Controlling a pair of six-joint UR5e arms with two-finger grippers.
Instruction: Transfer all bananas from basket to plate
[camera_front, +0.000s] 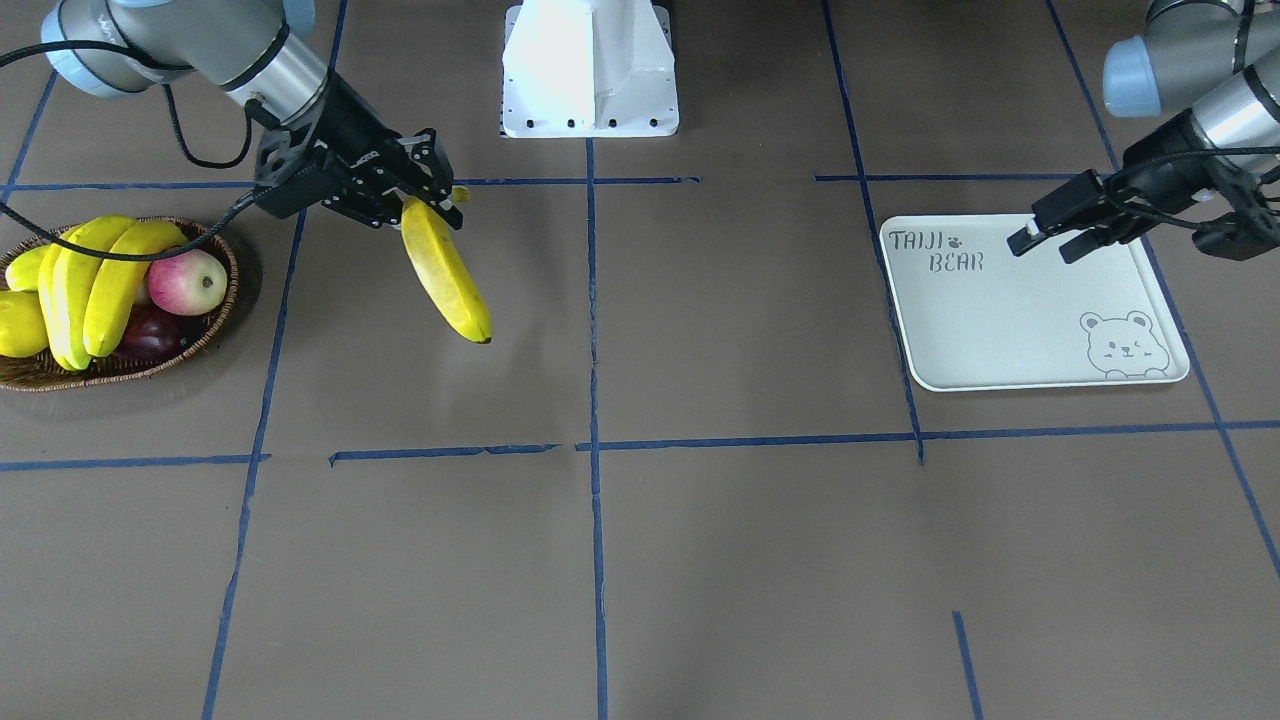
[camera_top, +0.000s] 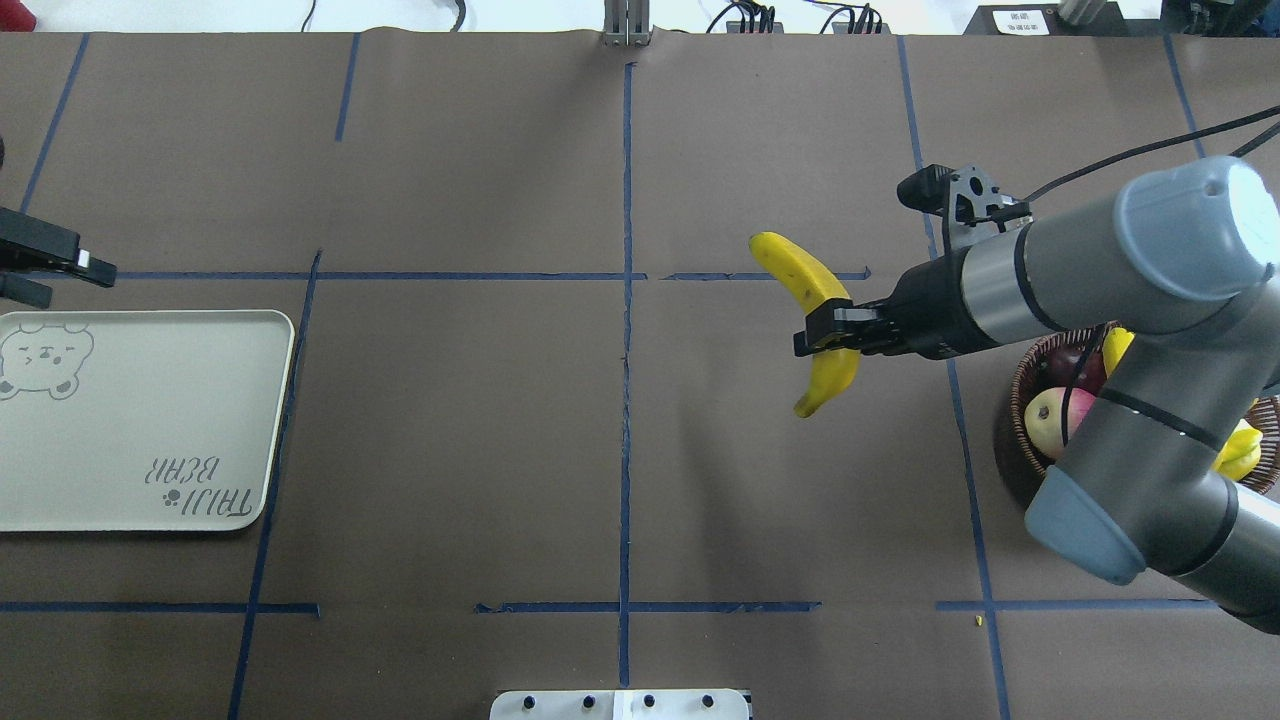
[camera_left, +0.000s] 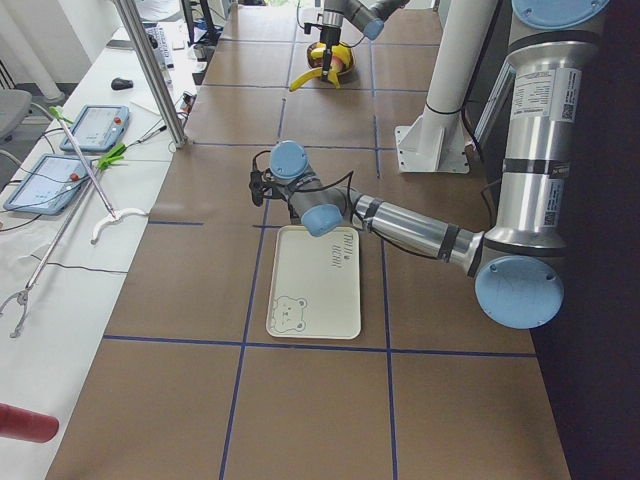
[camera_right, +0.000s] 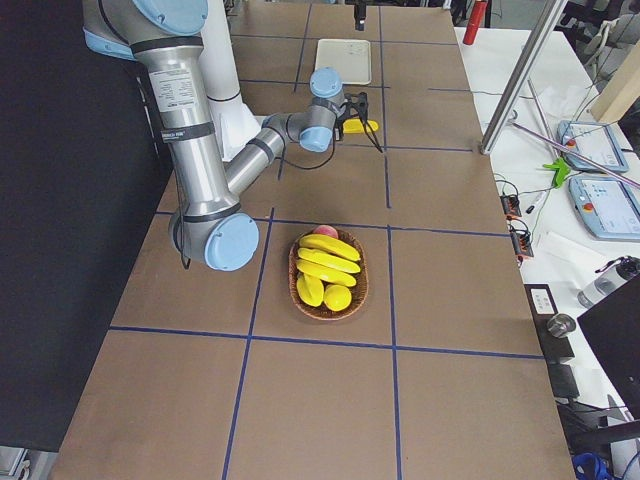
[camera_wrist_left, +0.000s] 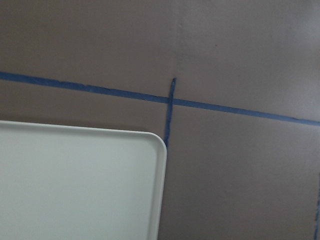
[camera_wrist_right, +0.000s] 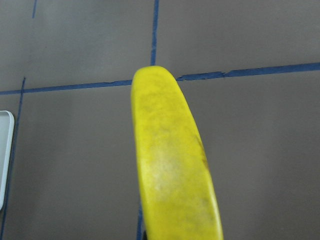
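Note:
My right gripper is shut on one banana, gripping it near its stem end above the brown table, between basket and centre line. That banana hangs tilted and fills the right wrist view. More bananas lie in the dark wicker basket; my right arm hides most of the basket in the overhead view. The off-white plate carries nothing. My left gripper hovers open over the plate's far edge, away from the lettering, nothing between its fingers.
A pink-red apple, a dark fruit and shorter yellow-green fruits share the basket. The robot's white base stands at the table's robot side. Blue tape lines cross the brown table.

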